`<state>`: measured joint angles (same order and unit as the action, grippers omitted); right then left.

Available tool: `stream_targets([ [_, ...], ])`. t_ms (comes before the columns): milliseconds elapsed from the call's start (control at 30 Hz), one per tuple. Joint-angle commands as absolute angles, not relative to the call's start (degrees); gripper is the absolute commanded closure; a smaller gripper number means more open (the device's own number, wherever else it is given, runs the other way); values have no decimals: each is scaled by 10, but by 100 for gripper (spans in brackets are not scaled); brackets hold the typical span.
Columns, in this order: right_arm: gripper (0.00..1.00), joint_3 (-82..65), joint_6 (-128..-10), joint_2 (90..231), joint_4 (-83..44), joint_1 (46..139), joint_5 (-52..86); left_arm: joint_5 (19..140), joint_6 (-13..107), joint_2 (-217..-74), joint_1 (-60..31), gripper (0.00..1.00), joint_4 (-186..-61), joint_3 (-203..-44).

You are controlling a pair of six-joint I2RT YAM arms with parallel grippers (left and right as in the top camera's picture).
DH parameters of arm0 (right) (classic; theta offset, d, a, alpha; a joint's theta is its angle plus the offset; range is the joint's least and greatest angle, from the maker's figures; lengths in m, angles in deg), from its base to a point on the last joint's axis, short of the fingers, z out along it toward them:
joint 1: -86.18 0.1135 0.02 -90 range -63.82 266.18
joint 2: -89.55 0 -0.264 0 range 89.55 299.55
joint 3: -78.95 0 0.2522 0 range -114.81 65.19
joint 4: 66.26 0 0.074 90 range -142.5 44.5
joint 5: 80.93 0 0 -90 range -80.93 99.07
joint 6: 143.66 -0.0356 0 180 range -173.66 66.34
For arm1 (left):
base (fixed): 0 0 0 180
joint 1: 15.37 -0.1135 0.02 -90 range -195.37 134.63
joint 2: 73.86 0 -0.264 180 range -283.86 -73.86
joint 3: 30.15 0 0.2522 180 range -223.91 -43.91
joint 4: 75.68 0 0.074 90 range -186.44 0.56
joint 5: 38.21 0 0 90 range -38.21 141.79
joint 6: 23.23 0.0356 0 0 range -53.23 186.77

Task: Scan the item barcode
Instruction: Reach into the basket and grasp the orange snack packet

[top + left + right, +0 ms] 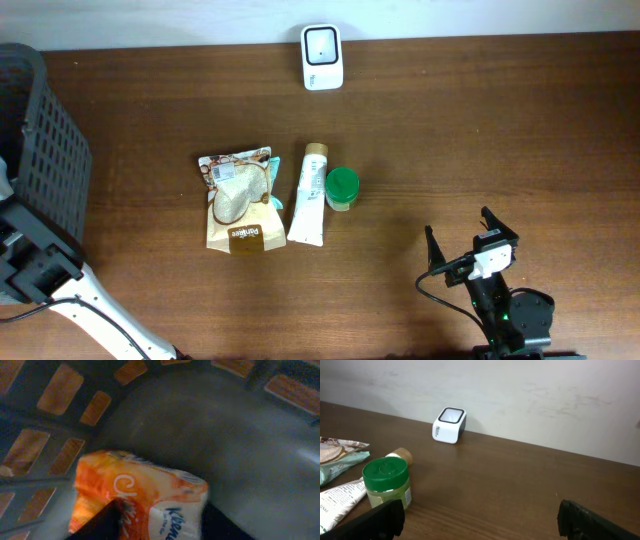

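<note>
Pick-up stage, I'd say: the left claw (160, 529) sits inside the grey basket (45, 140) at the far left of the frame, over an orange tissue pack (142, 492). Whether it is clamped on it I cannot tell. The right claw (458, 228), lower right, stands wide apart and empty. Next comes a firm hold, then carrying the pack to the white scanner (322, 57) at top centre, barcode towards it.

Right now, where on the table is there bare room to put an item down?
Widest bare wood: right of the green-lidded jar, between the scanner and the right gripper. A second patch lies between the basket and the snack pouch. Crowded: the centre, where pouch, tube and jar lie close together.
</note>
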<state>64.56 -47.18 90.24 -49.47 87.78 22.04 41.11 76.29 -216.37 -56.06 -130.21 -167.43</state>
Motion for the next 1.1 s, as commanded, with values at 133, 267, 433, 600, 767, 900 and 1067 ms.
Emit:
stream_targets([
  [133,2,649,-471,900,-492,880,220,419,768,-2188,-562,100,-1315,-1673],
  [267,2,649,-471,900,-492,880,220,419,767,-2167,-561,100,-1332,-1674],
  [433,2,649,-471,900,-492,880,220,419,733,-2083,-561,100,-1341,-1675],
  [600,2,649,-471,900,-492,880,220,449,665,-1973,-556,100,-1341,-1675],
  [767,2,649,-471,900,-492,880,220,510,659,-1856,-530,100,-1341,-1675],
  [900,2,649,-471,900,-492,880,220,510,659,-1770,-482,100,-1351,-1675],
  [1067,2,649,-471,900,-492,880,220,510,659,-1686,-375,100,-1407,-1675],
])
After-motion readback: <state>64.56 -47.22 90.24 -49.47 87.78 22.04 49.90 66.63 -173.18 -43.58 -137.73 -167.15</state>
